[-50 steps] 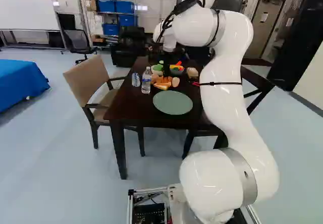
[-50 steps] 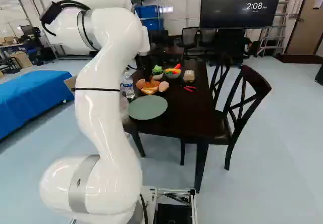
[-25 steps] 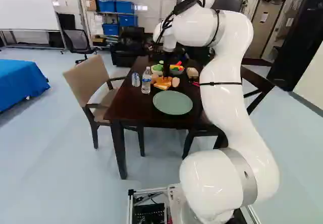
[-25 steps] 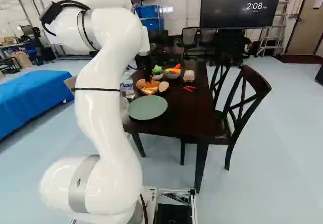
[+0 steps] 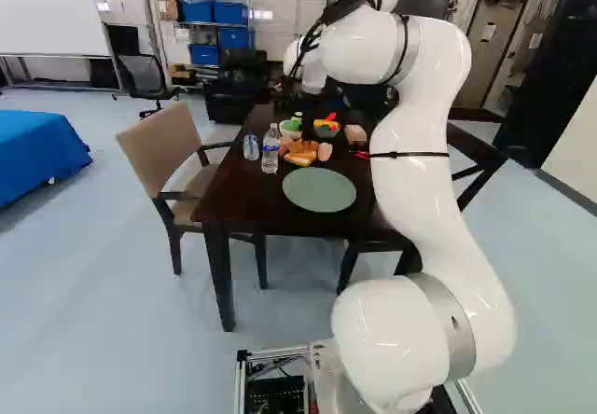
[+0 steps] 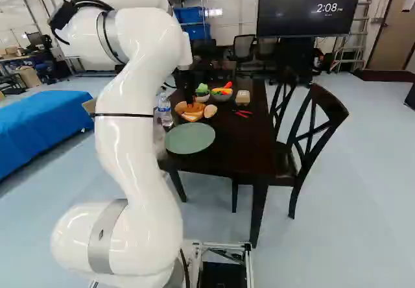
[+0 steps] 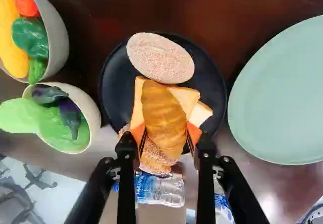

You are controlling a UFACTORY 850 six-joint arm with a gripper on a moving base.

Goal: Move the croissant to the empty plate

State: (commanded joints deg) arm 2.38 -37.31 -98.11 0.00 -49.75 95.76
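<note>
A black two-fingered tool [image 6: 189, 98] on a white robot arm [image 6: 139, 126] reaches over a dark brown wooden desk [image 6: 227, 148]. In the wrist view, the tool [image 7: 165, 133] pinches a golden-brown, ridged croissant [image 7: 164, 113], with an orange pad [image 7: 137, 133] against each side. The croissant is over a round black plate [image 7: 112, 90], which also bears an oval, seed-topped bun [image 7: 160, 57] and pale bread slices with tan crusts [image 7: 138, 103]. Just beside the black plate lies a round, pale green plate [image 7: 282, 93], the croissant apart from it. On the black plate's other side are two light-coloured round bowls, one of yellow, red and green vegetables [image 7: 60, 37], one of green and dark purple ones [image 7: 91, 110]. A clear plastic bottle [image 5: 270, 151] stands nearby.
</note>
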